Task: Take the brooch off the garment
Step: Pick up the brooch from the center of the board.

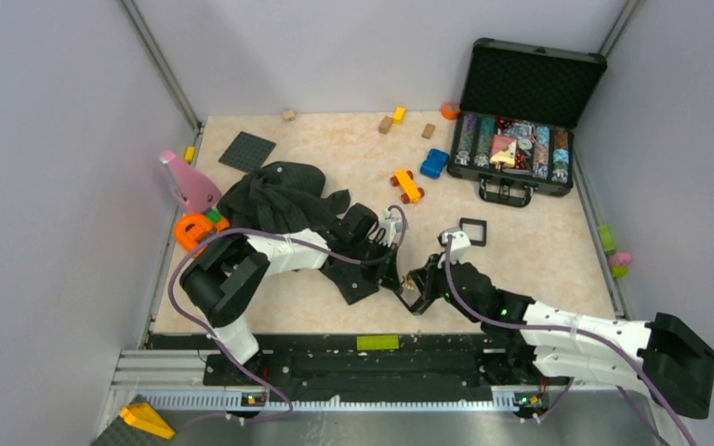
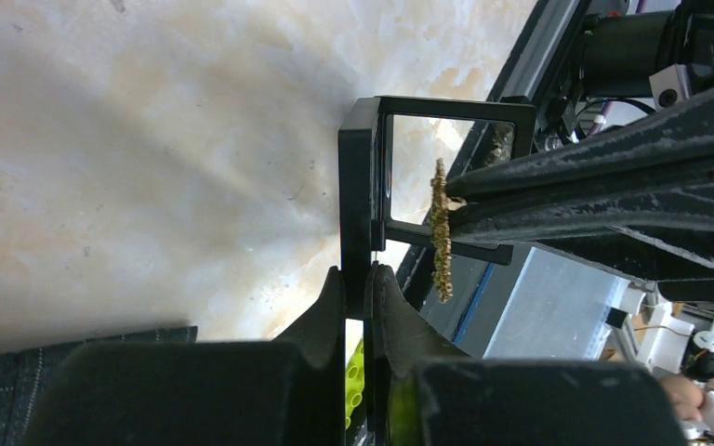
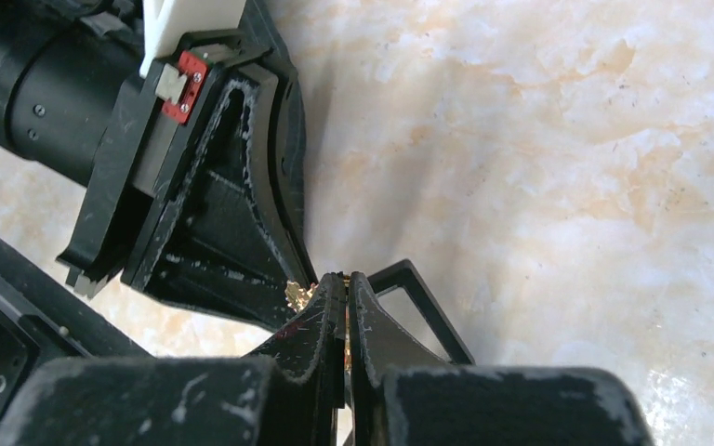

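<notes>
The garment [image 1: 279, 197] lies crumpled at the left of the table, and a corner of it shows in the left wrist view [image 2: 19, 372]. My left gripper [image 1: 392, 271] is shut on the edge of a black square frame box [image 2: 372, 186], with its fingertips [image 2: 333, 288] pinching the frame's side. My right gripper [image 1: 416, 286] meets it from the right and is shut on the brooch [image 3: 299, 295]. The brooch is gold and hangs edge-on beside the frame's opening in the left wrist view [image 2: 441, 232]. It is off the garment, above bare table.
A second black square box [image 1: 472, 230] lies right of the grippers. An open case of chips [image 1: 521, 149] stands at the back right. An orange toy car [image 1: 407, 185], a blue one [image 1: 434, 163], a grey baseplate [image 1: 246, 150] and small blocks lie behind. A green brick [image 1: 377, 342] sits on the front rail.
</notes>
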You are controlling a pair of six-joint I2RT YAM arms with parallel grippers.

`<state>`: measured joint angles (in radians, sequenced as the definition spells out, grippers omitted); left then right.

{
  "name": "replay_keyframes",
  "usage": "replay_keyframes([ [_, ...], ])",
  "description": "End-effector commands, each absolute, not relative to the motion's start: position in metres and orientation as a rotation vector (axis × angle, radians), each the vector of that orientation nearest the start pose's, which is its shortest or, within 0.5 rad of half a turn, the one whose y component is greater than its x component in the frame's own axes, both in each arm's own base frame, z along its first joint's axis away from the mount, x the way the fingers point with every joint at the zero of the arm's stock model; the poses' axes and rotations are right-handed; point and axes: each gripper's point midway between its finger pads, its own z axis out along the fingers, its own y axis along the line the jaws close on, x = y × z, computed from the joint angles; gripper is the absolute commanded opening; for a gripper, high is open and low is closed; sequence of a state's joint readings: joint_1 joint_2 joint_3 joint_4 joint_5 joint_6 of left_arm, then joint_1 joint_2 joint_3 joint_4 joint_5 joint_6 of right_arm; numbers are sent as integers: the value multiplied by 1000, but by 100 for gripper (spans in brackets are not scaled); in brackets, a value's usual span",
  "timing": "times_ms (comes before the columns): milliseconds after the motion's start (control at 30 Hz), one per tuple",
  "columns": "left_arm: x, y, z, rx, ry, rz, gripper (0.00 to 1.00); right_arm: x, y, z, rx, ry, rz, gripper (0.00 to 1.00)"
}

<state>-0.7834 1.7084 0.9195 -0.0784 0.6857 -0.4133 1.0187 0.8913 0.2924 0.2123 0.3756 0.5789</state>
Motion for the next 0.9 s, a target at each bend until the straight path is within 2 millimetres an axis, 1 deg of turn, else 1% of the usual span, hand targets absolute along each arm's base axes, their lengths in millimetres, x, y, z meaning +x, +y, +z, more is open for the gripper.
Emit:
replay_keyframes([
  [0,179,-356,65,805,2477,-1430,0,201,240,119,-197,1962,692,0],
  [133,181,-355,54,784,2508,-1460,0,197,236,115,-243,1968,677,0],
  [300,182,-357,51,790,2509,-1487,0,194,238,103,-315,1996,649,0],
  [433,182,-356,49,793,2515,-1482,0,194,240,97,-356,2017,619,0],
  [633,183,-355,49,801,2519,-1466,0,196,240,95,-409,2050,562,0],
  [733,183,-355,48,797,2525,-1468,0,194,243,97,-445,2046,571,0],
  [867,185,-356,47,792,2527,-1472,0,195,243,95,-467,2062,551,0],
])
